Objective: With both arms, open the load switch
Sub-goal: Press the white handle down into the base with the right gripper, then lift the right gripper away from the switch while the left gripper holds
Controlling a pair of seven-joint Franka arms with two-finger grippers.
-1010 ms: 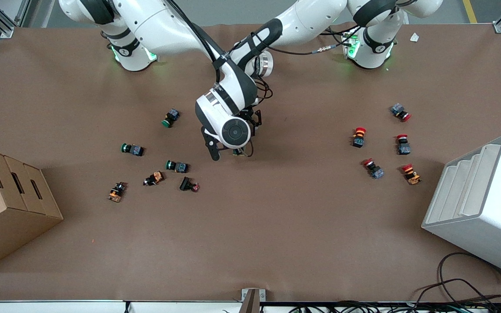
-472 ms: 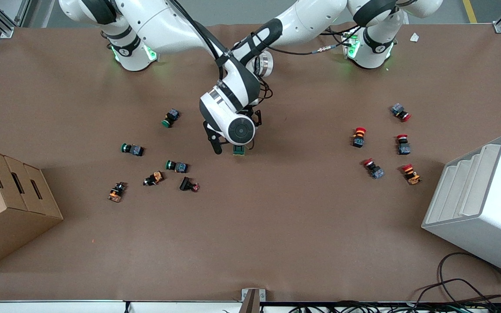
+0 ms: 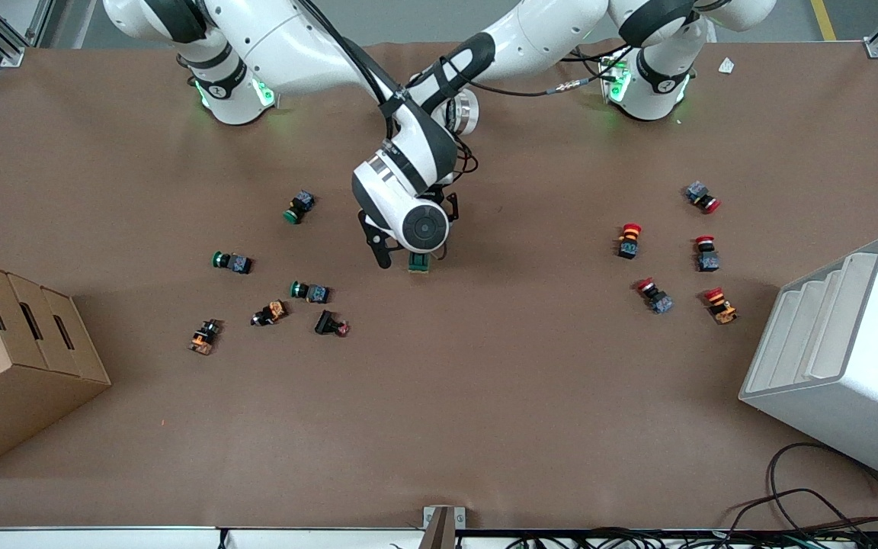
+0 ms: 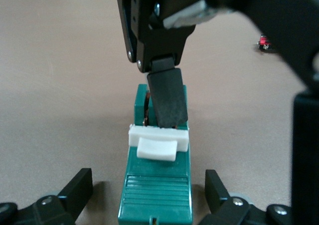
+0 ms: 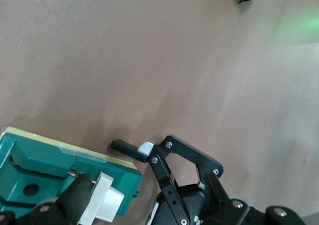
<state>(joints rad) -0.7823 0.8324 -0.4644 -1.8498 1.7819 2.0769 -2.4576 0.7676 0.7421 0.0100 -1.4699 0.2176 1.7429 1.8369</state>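
The dark-green load switch [image 3: 418, 263] lies flat at the table's middle, with its white lever [image 4: 157, 145] across its top. In the left wrist view my left gripper [image 4: 148, 191] is open and straddles one end of the load switch [image 4: 155, 185], with a gap on each side. My right gripper [image 5: 144, 195] is open too. One black right finger [image 4: 167, 103] hovers above the switch body just next to the lever. In the front view the right arm's wrist [image 3: 416, 221] hangs over the switch and hides most of the left gripper.
Green-capped and orange push buttons [image 3: 309, 290] are scattered toward the right arm's end, and red-capped ones [image 3: 628, 240] toward the left arm's end. A cardboard box [image 3: 12, 358] and a white rack [image 3: 843, 358] stand at the table's two ends. Cables [image 3: 812, 511] trail at the front edge.
The right arm's wrist has shifted a little toward the left arm's end, so more of the green switch shows below it. The switch itself has stayed in place.
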